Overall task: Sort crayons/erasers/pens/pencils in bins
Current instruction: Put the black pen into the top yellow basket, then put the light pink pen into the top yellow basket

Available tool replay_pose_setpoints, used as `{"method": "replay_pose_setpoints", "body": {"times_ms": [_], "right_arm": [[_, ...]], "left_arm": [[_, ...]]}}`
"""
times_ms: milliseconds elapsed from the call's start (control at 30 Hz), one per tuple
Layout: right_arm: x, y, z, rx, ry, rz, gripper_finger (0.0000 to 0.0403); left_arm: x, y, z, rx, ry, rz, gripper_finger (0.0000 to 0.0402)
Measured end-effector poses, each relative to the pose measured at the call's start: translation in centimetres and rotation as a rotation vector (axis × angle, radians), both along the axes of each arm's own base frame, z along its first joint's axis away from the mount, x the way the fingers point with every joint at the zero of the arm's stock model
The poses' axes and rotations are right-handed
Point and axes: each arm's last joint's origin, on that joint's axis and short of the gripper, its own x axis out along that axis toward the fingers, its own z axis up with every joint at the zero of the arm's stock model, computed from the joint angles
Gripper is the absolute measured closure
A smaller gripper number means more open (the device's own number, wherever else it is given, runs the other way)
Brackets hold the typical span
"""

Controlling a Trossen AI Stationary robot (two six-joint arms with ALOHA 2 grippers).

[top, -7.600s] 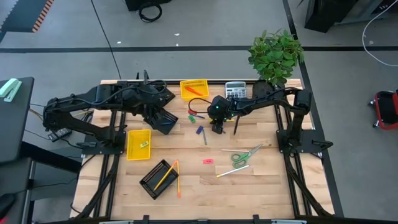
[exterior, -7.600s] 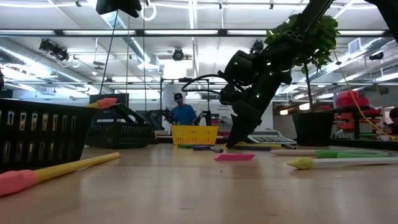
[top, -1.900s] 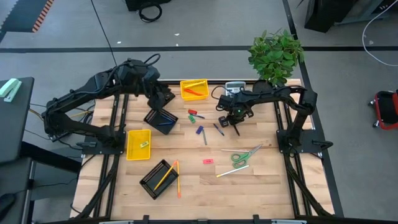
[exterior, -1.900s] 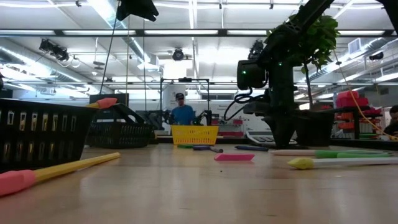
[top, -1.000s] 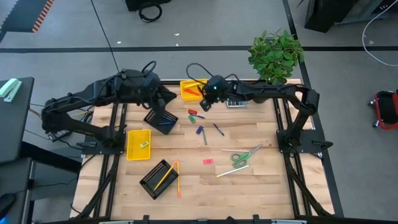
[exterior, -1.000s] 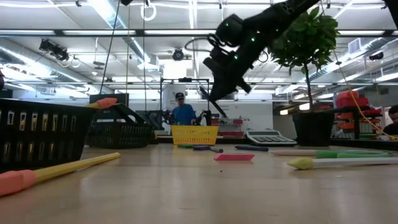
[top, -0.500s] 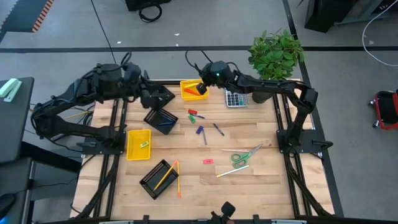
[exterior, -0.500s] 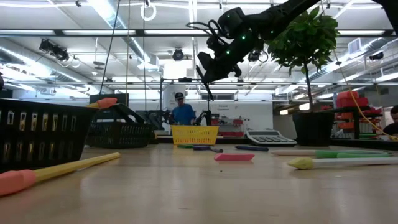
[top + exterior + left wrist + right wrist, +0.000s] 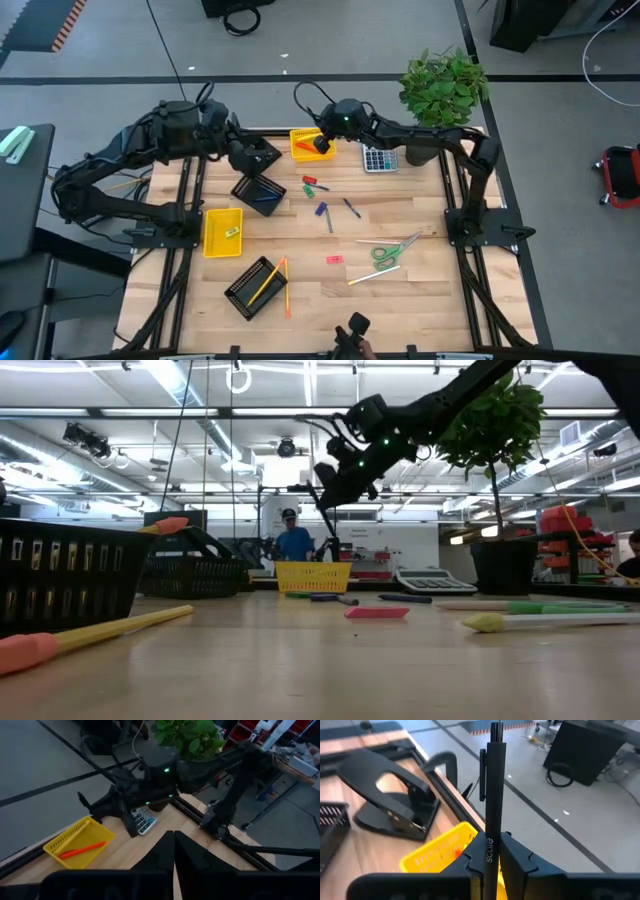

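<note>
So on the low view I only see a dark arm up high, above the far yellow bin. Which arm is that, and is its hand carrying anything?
Observer: It is the right arm. Its wrist view shows the right hand shut on a black pen.
Reviewer: Is there anything in that bin? From table height I can't see over its wall.
Observer: The left wrist view looks down into the yellow bin. One red-orange pen lies in it.
Reviewer: And the left hand? I can't find it at all.
Observer: The left hand is shut with nothing between its fingers, on the table's left side near the back.
</note>
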Motion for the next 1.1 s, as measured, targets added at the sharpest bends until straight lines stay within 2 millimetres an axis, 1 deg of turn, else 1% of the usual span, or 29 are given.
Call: {"method": "replay_pose_setpoints", "body": {"times_ms": [133, 300, 433, 567, 833, 1033, 1100], "right_arm": [[0.9, -1.3, -1.3, 0.013, 0.048, 0.042, 0.0357], [2.4, -2.6, -1.4, -0.001, 0.095, 0.095, 0.0357], [2.8, -3.2, -2.2, 0.018, 0.193, 0.125, 0.0357], [2.7, -3.2, -2.3, 0.048, 0.239, 0.128, 0.0357], [2.5, -2.3, -2.6, 0.09, 0.285, 0.186, 0.0352], [2.5, -1.7, -2.9, 0.113, 0.322, 0.184, 0.0309], [2.5, -1.5, -2.6, 0.117, 0.32, 0.17, 0.0292]], "left_arm": [[0.0, 0.0, 0.0, -0.025, -0.008, 0.01, 0.0372], [0.0, 0.0, -0.1, -0.038, -0.01, 0.014, 0.0374], [-0.1, 0.0, -0.1, -0.04, -0.003, 0.015, 0.0383], [-0.1, 0.0, -0.3, -0.043, 0.015, 0.014, 0.0384], [-0.1, 0.0, -0.4, -0.037, 0.025, 0.016, 0.0367], [-0.1, 0.0, -0.4, -0.036, 0.025, 0.016, 0.0355], [-0.1, 0.0, -0.4, -0.034, 0.026, 0.015, 0.0351]]}}
